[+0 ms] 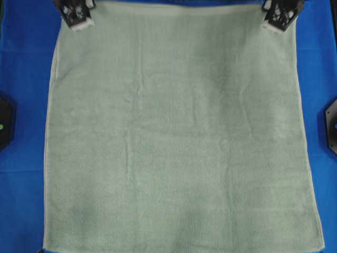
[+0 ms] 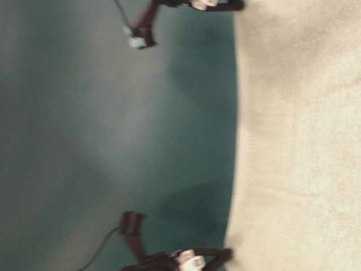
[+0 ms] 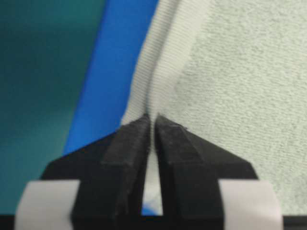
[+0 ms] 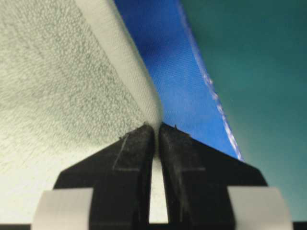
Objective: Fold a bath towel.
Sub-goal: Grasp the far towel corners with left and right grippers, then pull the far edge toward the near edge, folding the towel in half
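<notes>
The bath towel (image 1: 179, 137), pale sage-green terry, lies spread flat over most of the table in the overhead view, with faint creases near its middle. My left gripper (image 1: 79, 20) sits at its far left corner and my right gripper (image 1: 276, 20) at its far right corner. In the left wrist view the left gripper (image 3: 153, 117) is shut on the towel's flat hemmed border (image 3: 144, 81), a fold of hem pinched between the jaws. In the right wrist view the right gripper (image 4: 157, 125) is likewise shut on the hem (image 4: 129, 72) at the towel's edge. The table-level view shows the towel (image 2: 299, 141) on its side.
The bright blue table covering (image 1: 21, 79) shows as strips on both sides of the towel. Black fixtures stand at the left edge (image 1: 4, 121) and the right edge (image 1: 331, 124). Beyond the table's far edge lies a teal backdrop (image 4: 254, 62).
</notes>
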